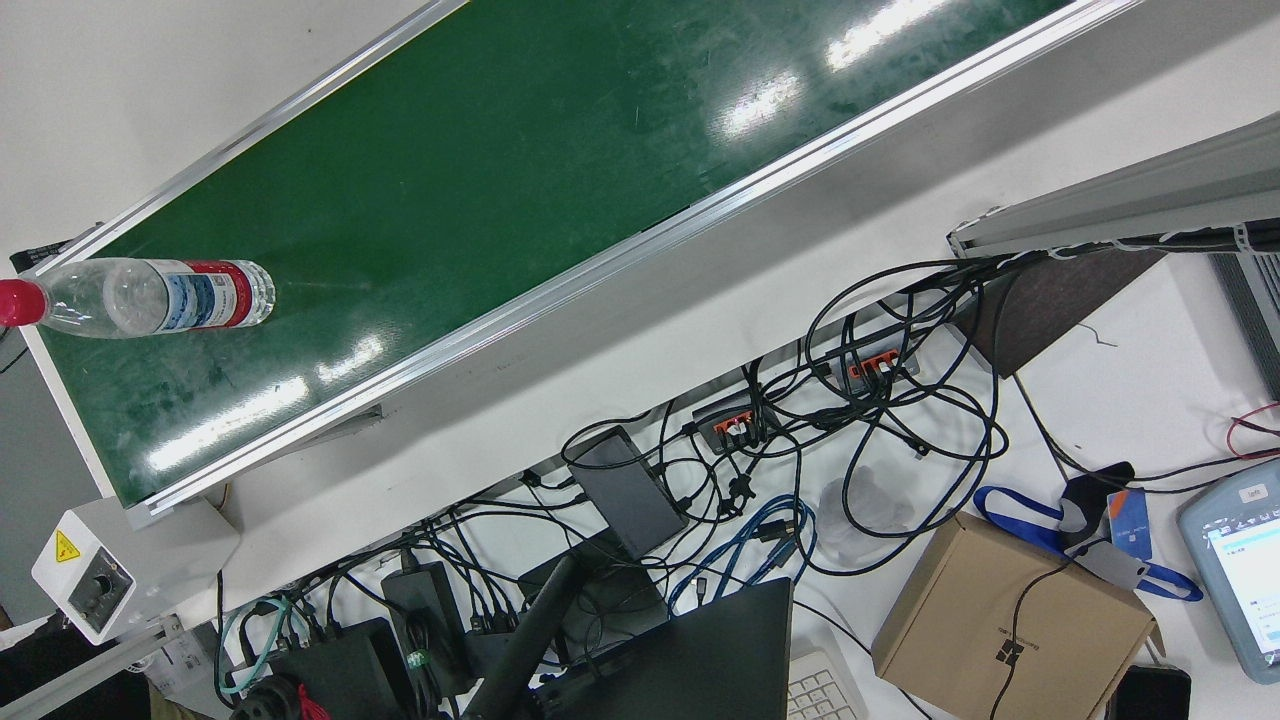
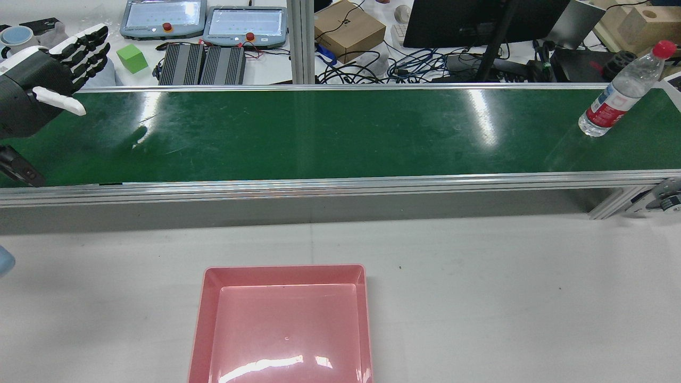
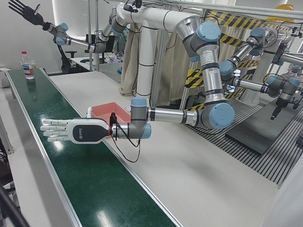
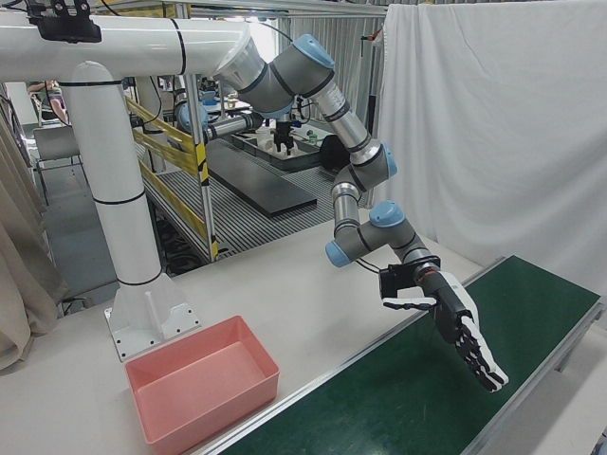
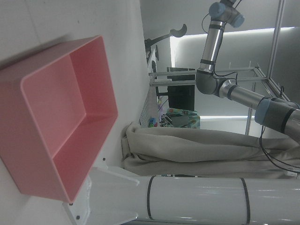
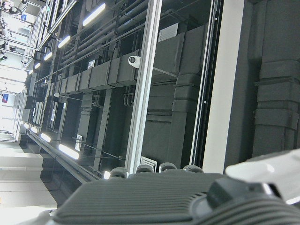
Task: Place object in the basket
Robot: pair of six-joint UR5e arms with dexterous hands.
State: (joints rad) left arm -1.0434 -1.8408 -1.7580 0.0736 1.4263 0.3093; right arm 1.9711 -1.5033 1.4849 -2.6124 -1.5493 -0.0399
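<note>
Water bottle (image 2: pixel 620 90) stands upright on the green conveyor belt (image 2: pixel 330 133), at the far right end in rear view, well apart from both hands. Pink basket (image 2: pixel 282 324) sits on the white table near the robot, empty. Left hand (image 3: pixel 71 131) hovers flat over the belt's left end, fingers spread, holding nothing. Right hand (image 3: pixel 26 12) is raised high w/ fingers splayed, also empty.

Risks: bottle is tall, light and clear, so a sideways knock on approach could tip it or roll it off the belt edge; grip too high near the red cap (image 2: pixel 664 49) may let it swing.

Rear view shows bottle & basket together; front view shows bottle only, no arms
</note>
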